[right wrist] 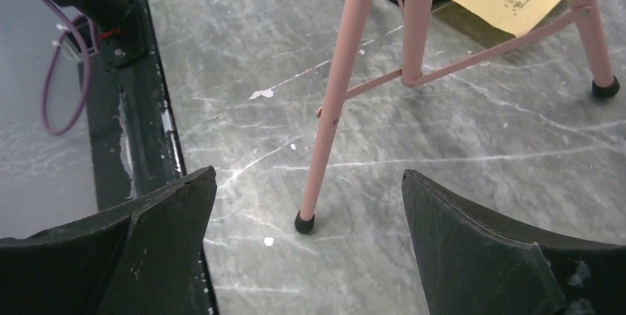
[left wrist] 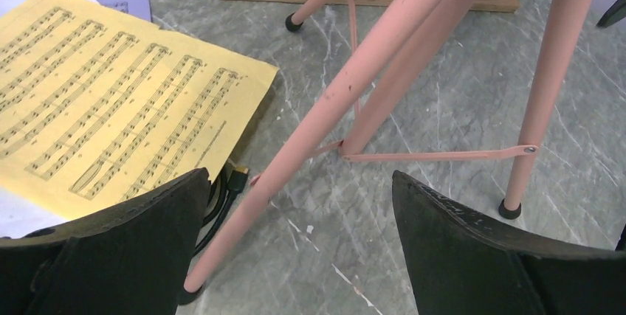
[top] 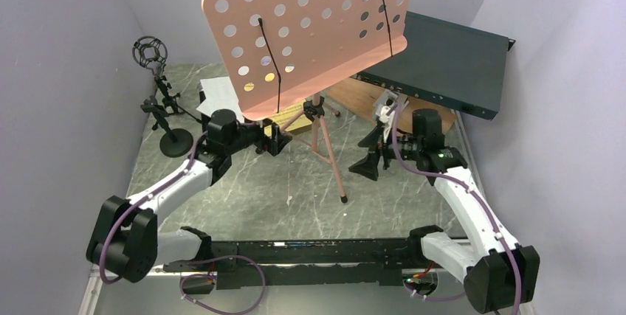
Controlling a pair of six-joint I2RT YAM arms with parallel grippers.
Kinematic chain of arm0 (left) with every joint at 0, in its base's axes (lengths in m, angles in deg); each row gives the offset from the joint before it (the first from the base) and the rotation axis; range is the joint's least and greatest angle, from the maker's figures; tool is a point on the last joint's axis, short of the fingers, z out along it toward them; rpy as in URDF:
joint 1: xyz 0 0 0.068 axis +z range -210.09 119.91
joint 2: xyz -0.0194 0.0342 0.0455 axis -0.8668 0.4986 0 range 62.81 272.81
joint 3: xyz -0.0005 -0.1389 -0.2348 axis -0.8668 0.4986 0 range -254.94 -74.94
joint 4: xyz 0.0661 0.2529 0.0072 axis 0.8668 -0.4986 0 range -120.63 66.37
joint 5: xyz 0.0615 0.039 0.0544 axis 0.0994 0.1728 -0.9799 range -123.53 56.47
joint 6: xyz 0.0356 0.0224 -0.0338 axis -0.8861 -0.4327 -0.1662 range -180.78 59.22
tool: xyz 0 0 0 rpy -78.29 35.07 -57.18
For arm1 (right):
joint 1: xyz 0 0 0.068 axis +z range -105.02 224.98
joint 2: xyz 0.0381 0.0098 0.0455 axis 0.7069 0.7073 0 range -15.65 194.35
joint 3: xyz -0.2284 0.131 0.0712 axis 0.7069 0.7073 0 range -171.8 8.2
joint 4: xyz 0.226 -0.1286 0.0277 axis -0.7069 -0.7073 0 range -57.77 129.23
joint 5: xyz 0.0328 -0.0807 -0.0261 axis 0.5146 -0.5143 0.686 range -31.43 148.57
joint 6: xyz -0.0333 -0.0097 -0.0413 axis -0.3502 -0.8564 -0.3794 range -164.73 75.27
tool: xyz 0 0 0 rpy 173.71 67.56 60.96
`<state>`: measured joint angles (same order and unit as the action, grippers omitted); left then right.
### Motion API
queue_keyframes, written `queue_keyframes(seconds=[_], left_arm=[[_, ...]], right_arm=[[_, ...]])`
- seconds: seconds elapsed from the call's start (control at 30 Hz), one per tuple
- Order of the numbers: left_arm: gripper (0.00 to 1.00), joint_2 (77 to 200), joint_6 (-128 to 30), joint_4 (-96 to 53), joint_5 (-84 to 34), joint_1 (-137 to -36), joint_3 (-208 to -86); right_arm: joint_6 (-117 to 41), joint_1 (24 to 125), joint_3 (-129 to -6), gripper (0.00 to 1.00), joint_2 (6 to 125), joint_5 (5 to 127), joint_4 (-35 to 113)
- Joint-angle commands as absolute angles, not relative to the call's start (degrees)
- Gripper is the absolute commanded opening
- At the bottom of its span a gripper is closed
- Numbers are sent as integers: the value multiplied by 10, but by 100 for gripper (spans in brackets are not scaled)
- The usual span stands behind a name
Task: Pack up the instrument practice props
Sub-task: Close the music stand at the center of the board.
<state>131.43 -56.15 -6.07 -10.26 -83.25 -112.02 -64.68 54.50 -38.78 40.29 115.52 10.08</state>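
Note:
The pink perforated music desk (top: 310,27) stands tilted on its pink tripod legs (top: 328,156) in the middle of the table. Yellow sheet music (left wrist: 111,101) lies flat beside the legs, over white pages (top: 218,94). My left gripper (top: 280,140) is open just left of the tripod. In the left wrist view a pink leg (left wrist: 325,108) slants past the left gripper (left wrist: 299,175), untouched. My right gripper (top: 367,161) is open to the right of the tripod; in its wrist view the right gripper (right wrist: 308,172) faces a leg (right wrist: 332,108). A black mic holder stand (top: 159,86) is far left.
A dark teal rack box (top: 443,60) leans at the back right over a brown wooden board (top: 362,101). A black cable (left wrist: 229,182) pokes out from under the yellow sheet. Walls close in on both sides. The black arm rail (right wrist: 133,108) runs along the near edge.

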Motion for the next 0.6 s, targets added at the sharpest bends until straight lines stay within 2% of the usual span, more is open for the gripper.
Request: queue_keyframes(seconds=[0.0,0.13,0.23,0.47,0.57], left_arm=[[98,1344,-589,-17,-56,-829,-1171],[94,1367,-598,-4,-55,-829,-1181],[87,1388,-600,-2,-44,-829,-1194],[68,1424,-575,20,-2,-828,-1211],[58,1428,-555,29,14,-828,-1211]], right_arm=[[-592,596,-345,99,414,1112,294],[-544,617,-301,97,429,1065,416],[-530,635,-296,94,444,1029,462],[-484,687,-293,76,474,1001,520],[-478,701,-286,72,482,982,532]])
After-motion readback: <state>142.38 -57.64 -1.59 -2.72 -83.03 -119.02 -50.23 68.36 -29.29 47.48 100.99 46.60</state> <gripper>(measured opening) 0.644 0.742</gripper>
